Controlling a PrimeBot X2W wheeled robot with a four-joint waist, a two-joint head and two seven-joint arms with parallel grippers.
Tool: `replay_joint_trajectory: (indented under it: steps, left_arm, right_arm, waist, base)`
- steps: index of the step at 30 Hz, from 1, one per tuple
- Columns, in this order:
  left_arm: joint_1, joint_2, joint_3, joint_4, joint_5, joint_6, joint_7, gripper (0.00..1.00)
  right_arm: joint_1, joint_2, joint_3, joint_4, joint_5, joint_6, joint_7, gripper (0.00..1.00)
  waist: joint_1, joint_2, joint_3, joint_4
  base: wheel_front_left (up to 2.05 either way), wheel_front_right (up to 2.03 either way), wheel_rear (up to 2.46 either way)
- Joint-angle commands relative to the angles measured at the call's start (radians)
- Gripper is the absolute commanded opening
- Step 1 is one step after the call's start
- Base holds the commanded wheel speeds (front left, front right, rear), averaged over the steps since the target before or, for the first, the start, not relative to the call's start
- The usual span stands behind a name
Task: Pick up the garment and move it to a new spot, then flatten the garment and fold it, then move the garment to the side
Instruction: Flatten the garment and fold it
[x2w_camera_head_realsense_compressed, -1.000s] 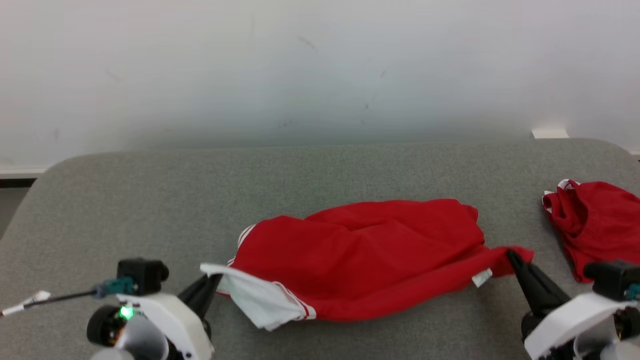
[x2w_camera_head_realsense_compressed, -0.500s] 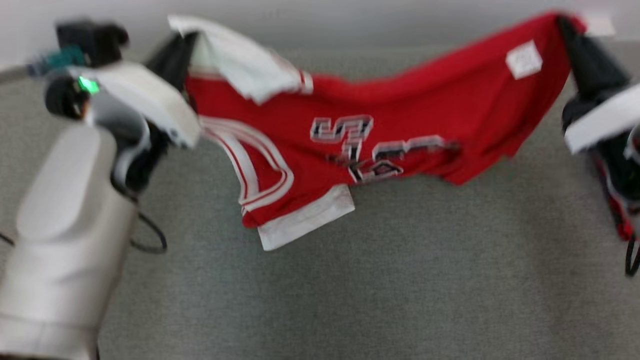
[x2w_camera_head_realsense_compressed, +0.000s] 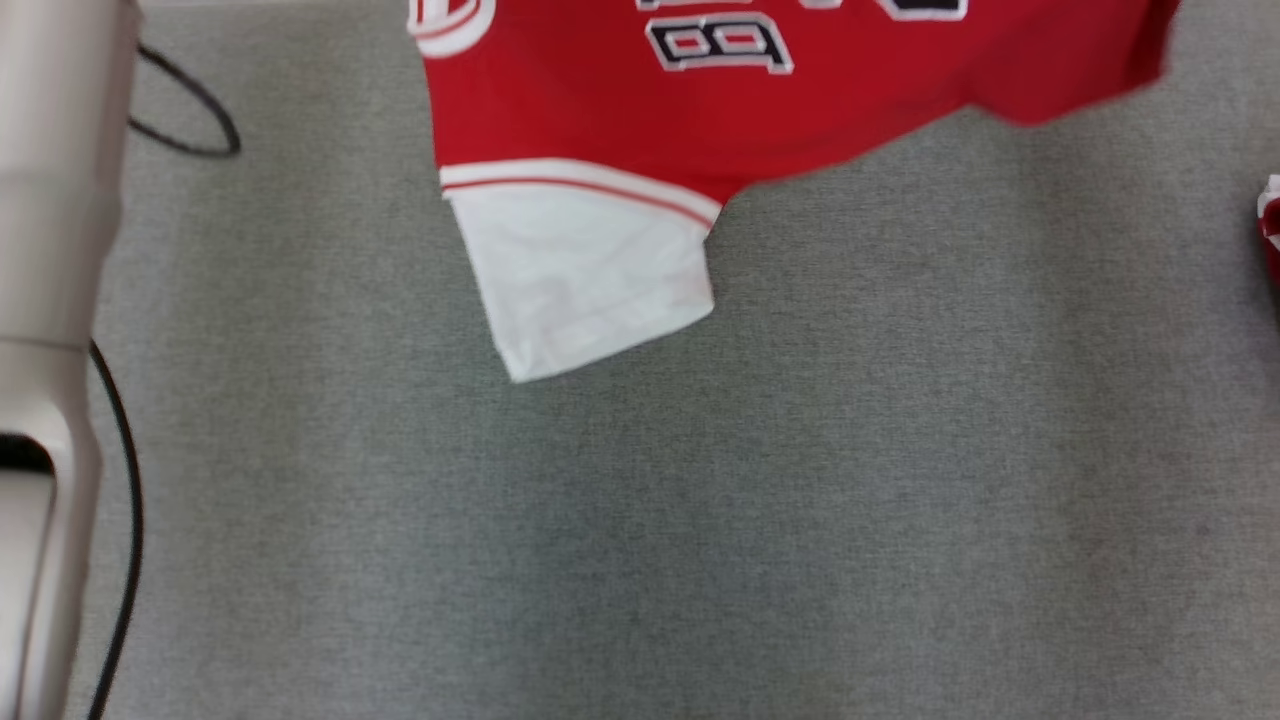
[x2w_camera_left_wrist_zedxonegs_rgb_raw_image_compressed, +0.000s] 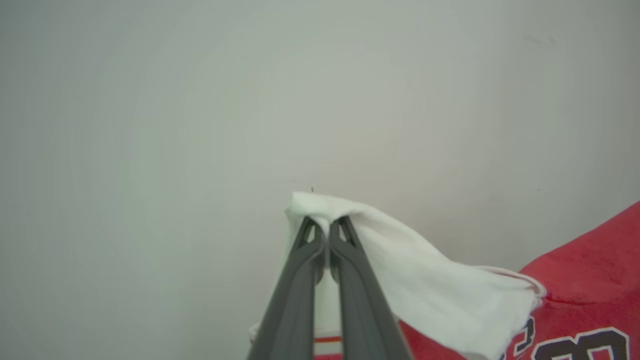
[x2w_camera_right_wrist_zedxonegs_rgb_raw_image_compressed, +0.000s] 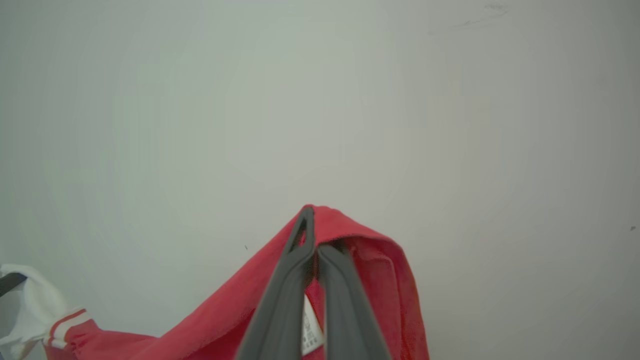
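While the grey felt-covered table (x2w_camera_head_realsense_compressed: 800, 520) serves as the drop zone, the red jersey with white sleeves and black-and-white lettering (x2w_camera_head_realsense_compressed: 800, 110) hangs above its far edge, held up by two points on its top edge. It looks clear of the surface, but contact isn't certain. My read: carry step, with flatten and fold not yet started. Holding it by two spread points lets gravity pull the body open, so it should land flatter.

- Pale left forearm (x2w_camera_head_realsense_compressed: 50, 200) rises along the table's left edge, reaching up to that hold.
- One white sleeve (x2w_camera_head_realsense_compressed: 590, 270) dangles lowest and would likely touch down first, so it may crease under.
- Left gripper (x2w_camera_left_wrist_zedxonegs_rgb_raw_image_compressed: 326, 225): fingers pinched tight on the other white sleeve (x2w_camera_left_wrist_zedxonegs_rgb_raw_image_compressed: 400, 270), cloth draped over the tips.
- Right gripper (x2w_camera_right_wrist_zedxonegs_rgb_raw_image_compressed: 316, 235): fingers clamped on a red corner (x2w_camera_right_wrist_zedxonegs_rgb_raw_image_compressed: 370, 250), with a white care label (x2w_camera_right_wrist_zedxonegs_rgb_raw_image_compressed: 311, 340) beside them.
- Black cable (x2w_camera_head_realsense_compressed: 190, 110) lies over the far-left corner.
- Second red garment (x2w_camera_head_realsense_compressed: 1272, 230) sits at the right edge. Keep the drop away from it.
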Motion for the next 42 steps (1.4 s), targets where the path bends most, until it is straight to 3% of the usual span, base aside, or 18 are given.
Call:
replay_joint_trajectory:
  steps: [1, 7, 14, 20, 28, 33, 42]
  left_arm:
    - [-0.063, -0.003, -0.013, 0.031, -0.018, 0.002, -0.013, 0.00]
    - [-0.216, -0.011, -0.035, 0.121, -0.050, 0.002, -0.027, 0.00]
    - [-0.267, -0.018, -0.073, 0.197, -0.120, 0.002, 0.025, 0.00]
    - [-0.198, -0.016, -0.139, 0.210, -0.170, 0.002, 0.077, 0.00]
    - [0.014, 0.025, -0.332, 0.115, -0.311, 0.002, 0.298, 0.00]
    - [0.183, 0.088, -0.448, 0.007, -0.437, 0.002, 0.485, 0.00]
    - [0.461, 0.309, -0.631, -0.279, -0.654, 0.002, 0.765, 0.00]
  right_arm:
    - [-0.058, -0.005, 0.012, 0.029, 0.018, -0.002, -0.012, 0.00]
    - [-0.196, -0.023, 0.040, 0.102, 0.054, -0.002, -0.024, 0.00]
    - [-0.249, -0.041, 0.082, 0.163, 0.090, -0.002, -0.021, 0.00]
    - [-0.164, -0.043, 0.140, 0.158, 0.119, -0.002, -0.008, 0.00]
    - [0.045, -0.066, 0.267, 0.084, 0.205, -0.002, 0.078, 0.00]
    - [0.206, -0.083, 0.389, 0.031, 0.267, -0.002, 0.191, 0.00]
    - [0.458, -0.168, 0.604, -0.127, 0.353, -0.002, 0.374, 0.00]
  waist:
    - [-0.0004, 0.0000, 0.001, 0.011]
    - [-0.0004, 0.0000, -0.011, 0.028]
    - [-0.0004, 0.0000, -0.030, 0.038]
    - [-0.0004, 0.0000, -0.038, 0.047]
    - [-0.0004, 0.0000, -0.102, 0.057]
    - [-0.0004, 0.0000, -0.186, 0.049]
    - [-0.0004, 0.0000, -0.378, 0.027]
  base:
    - [0.00, 0.00, 0.00]
    - [0.00, 0.00, 0.00]
    - [0.00, 0.00, 0.00]
    - [0.00, 0.00, 0.00]
    - [0.00, 0.00, 0.00]
    - [0.00, 0.00, 0.00]
    - [0.00, 0.00, 0.00]
